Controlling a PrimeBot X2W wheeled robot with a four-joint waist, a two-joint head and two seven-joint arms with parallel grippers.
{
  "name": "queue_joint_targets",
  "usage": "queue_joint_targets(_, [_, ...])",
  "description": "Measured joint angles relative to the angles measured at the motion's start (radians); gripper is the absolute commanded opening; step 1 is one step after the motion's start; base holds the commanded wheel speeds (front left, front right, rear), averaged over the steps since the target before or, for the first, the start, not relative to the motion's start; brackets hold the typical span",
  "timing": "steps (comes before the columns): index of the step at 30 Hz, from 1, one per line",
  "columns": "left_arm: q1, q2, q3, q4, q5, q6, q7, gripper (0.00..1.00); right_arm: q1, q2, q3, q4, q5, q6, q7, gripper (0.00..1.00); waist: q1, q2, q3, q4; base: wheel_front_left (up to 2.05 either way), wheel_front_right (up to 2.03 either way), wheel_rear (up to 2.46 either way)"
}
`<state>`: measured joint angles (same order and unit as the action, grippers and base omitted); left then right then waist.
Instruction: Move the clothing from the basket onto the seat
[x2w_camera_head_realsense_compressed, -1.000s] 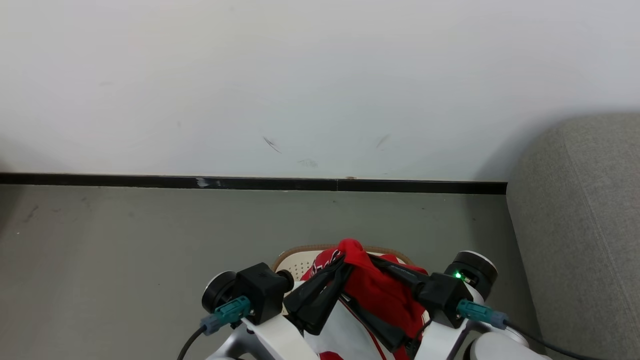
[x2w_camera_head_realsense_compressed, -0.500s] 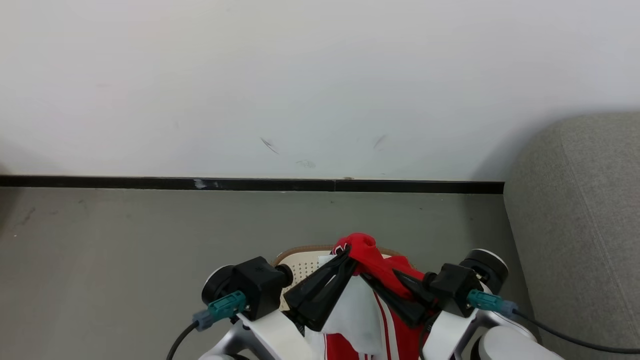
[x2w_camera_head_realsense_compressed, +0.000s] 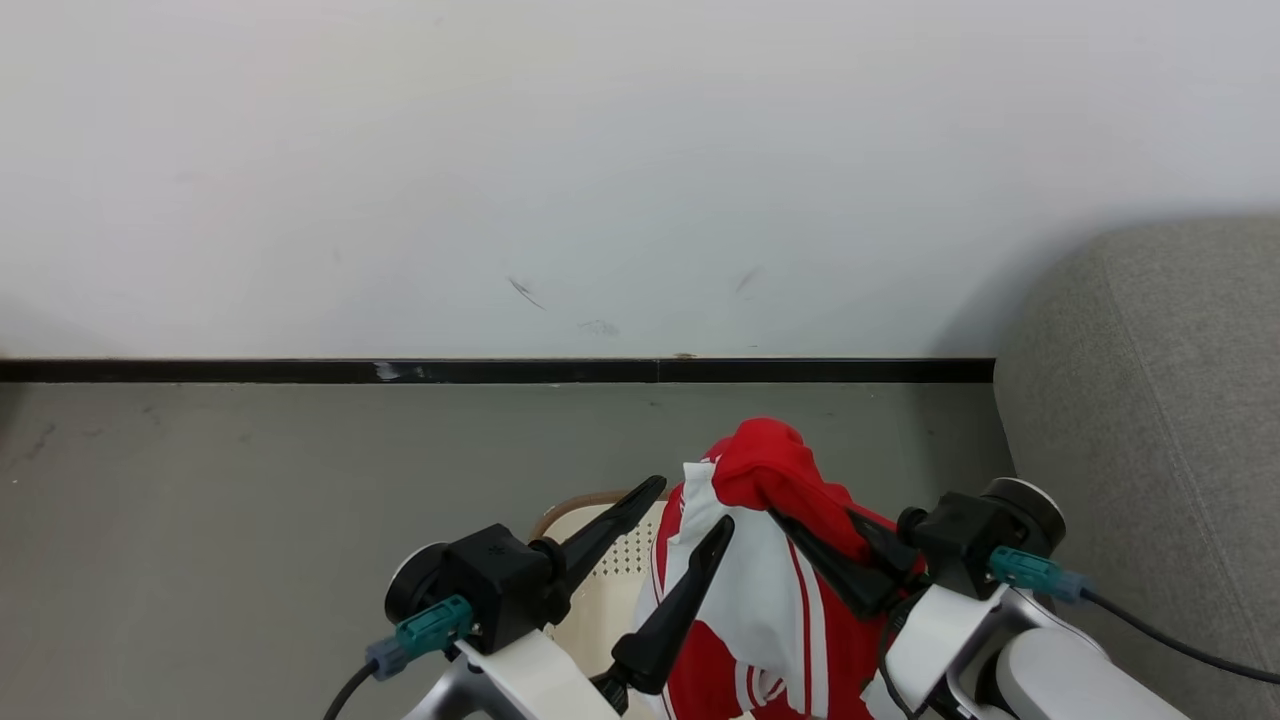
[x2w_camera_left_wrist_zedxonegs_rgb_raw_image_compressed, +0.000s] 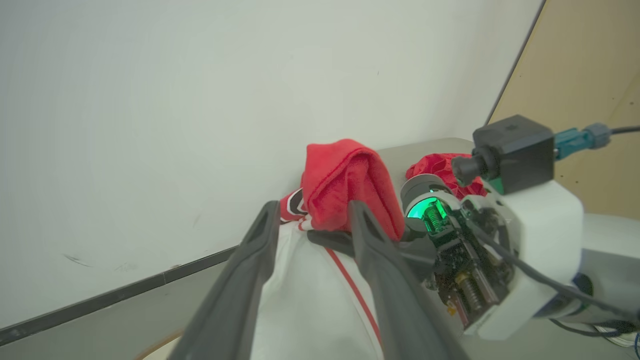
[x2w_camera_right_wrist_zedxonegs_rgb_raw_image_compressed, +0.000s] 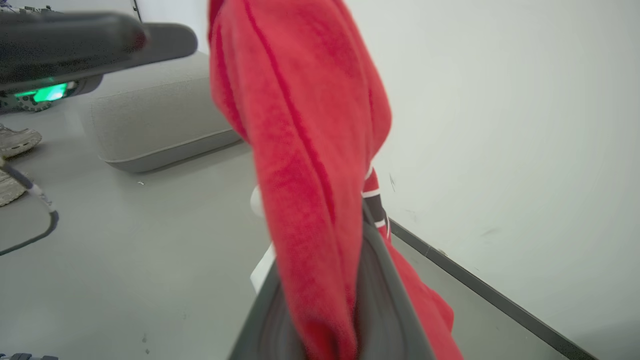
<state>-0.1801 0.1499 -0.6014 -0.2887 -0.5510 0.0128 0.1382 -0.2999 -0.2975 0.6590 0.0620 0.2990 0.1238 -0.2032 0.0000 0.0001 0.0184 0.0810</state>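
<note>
Over the rim of the basket (x2w_camera_head_realsense_compressed: 565, 507) the clothing (x2w_camera_head_realsense_compressed: 760, 600) hangs from the right gripper (x2w_camera_head_realsense_compressed: 812, 518), clamped on a red fold; the left gripper (x2w_camera_head_realsense_compressed: 690, 503) gapes empty. Likely soft, light, floppy: grasp gathered folds.

The red and white basketball clothing (x2w_camera_head_realsense_compressed: 770, 560) is up in the air. Its top is a soft red bunch, pinched between the two dark fingers of the right gripper (x2w_camera_head_realsense_compressed: 812, 515). From there it hangs down in loose folds, with a big white part and thin red stripes. Its lower end drops past the bottom of the head view.

The oval cream plastic basket (x2w_camera_head_realsense_compressed: 625, 560) with small holes and a brown rim stands on the grey floor (x2w_camera_head_realsense_compressed: 250, 500), just under and left of the clothing.

The big grey cloth seat cushion (x2w_camera_head_realsense_compressed: 1150, 420) lies on the floor at its right side, reaching the floor's back edge.
</note>
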Motion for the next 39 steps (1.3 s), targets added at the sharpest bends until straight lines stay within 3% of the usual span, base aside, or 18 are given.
queue_joint_targets(12, [0.03,0.014,-0.011,0.0,0.017,0.001,-0.027,1.0,0.051,-0.024,-0.111,-0.029,0.0,0.0,-0.001,0.0,0.0,0.0,-0.002,-0.025,0.0,0.0,0.0])
queue_joint_targets(20, [0.037,0.018,-0.016,0.002,0.017,-0.022,-0.058,1.0,0.084,-0.024,-0.161,-0.058,-0.003,0.0,0.0,0.0,0.0,0.0,-0.001,-0.048,0.0,0.0,0.0])
queue_joint_targets(39, [0.084,0.047,-0.009,0.024,0.025,-0.043,-0.122,1.0,0.179,-0.018,-0.291,-0.155,-0.054,0.0,0.028,0.0,0.0,0.0,0.015,-0.159,0.0,0.0,0.0])
